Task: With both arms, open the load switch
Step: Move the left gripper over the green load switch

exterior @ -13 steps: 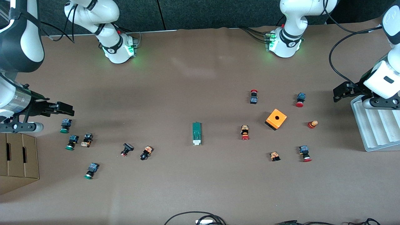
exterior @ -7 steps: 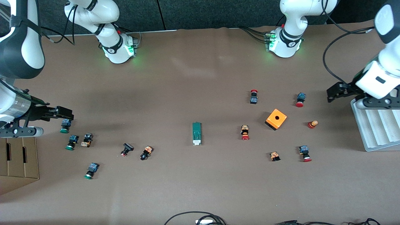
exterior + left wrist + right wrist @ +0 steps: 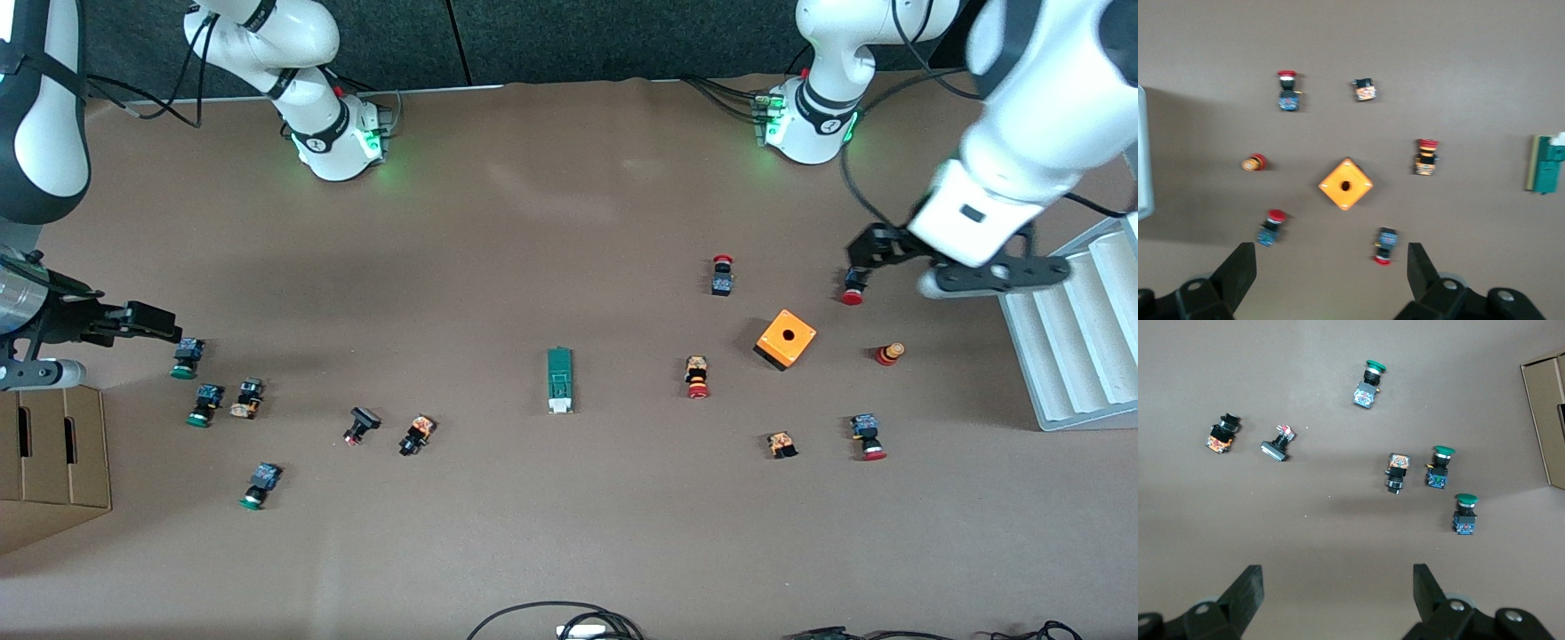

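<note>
Front view: we are in the approach step. Both end effectors, left end effector (image 3: 864,255) and right end effector (image 3: 164,322), stand apart and empty near opposite worktop ends; next, we bring both to the load switch (image 3: 559,380) at mid-worktop.

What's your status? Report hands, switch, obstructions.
Left hand open, empty, over a red button. Right hand open, empty, by green buttons. Switch untouched mid-table. Nothing lies close around it.

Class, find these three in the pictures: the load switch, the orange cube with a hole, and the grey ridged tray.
load switch (image 3: 559,378): front view, middle of its green body.
orange cube (image 3: 786,339): front view, top face beside the hole.
grey ridged tray (image 3: 1067,347): front view, a ridge.
</note>
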`<state>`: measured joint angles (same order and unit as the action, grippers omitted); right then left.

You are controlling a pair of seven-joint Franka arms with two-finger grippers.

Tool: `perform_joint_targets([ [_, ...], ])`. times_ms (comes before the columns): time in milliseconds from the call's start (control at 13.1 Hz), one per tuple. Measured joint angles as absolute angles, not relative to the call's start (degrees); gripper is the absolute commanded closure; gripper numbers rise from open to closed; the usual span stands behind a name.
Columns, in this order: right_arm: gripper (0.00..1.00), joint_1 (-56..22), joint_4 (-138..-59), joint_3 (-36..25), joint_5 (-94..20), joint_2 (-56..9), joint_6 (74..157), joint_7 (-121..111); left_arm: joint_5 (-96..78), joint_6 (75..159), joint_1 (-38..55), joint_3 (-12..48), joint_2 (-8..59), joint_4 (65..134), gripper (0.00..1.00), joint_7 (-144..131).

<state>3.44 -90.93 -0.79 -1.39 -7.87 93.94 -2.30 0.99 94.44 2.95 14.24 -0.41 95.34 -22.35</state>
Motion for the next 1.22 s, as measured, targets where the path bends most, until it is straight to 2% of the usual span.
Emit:
perform_joint_targets([
  [459,0.0,3.6,-90.92,-1.05,-1.39,-7.76,93.94,-2.01,2.26,98.96,3.34,27.31,1.5,95.14,0.0,-43.89],
  [994,0.0,3.55,-91.04,-1.08,-1.39,-7.81,93.62,-1.97,20.34,110.1,3.39,42.57,13.04,94.65,0.0,-71.28],
  [1071,0.07,3.54,-91.04,-1.05,-1.39,-7.81,93.62,-1.97,24.2,110.94,3.38,44.45,14.97,94.47,0.0,-74.92],
  [1147,0.27,3.56,-91.04,-1.06,-1.39,-7.82,93.63,-1.97,28.03,111.26,3.47,46.35,16.87,94.33,0.0,-78.3],
  [1224,0.56,3.58,-91.04,-1.06,-1.39,-7.84,93.63,-2.18,32.09,111.49,4.18,48.01,18.92,94.26,0.0,-81.52],
])
